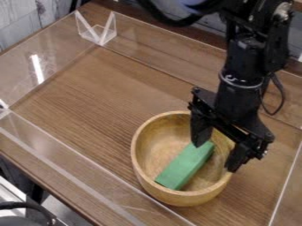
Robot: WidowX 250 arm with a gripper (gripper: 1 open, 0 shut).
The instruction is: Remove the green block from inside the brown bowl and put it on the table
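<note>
Now gripper (pixel 223 150) wide open, empty

A: Where's the arm?
B: Reaching in from the upper right, wrist upright, gripper (pixel 224 146) pointing straight down.
A: And the fingers (pixel 200 130)?
B: Spread wide apart, nothing between them.

We cannot see the arm's (pixel 253 53) upper part past the top edge, and the gripper (pixel 222 146) hides the far end of the green block (pixel 183 167).
</note>
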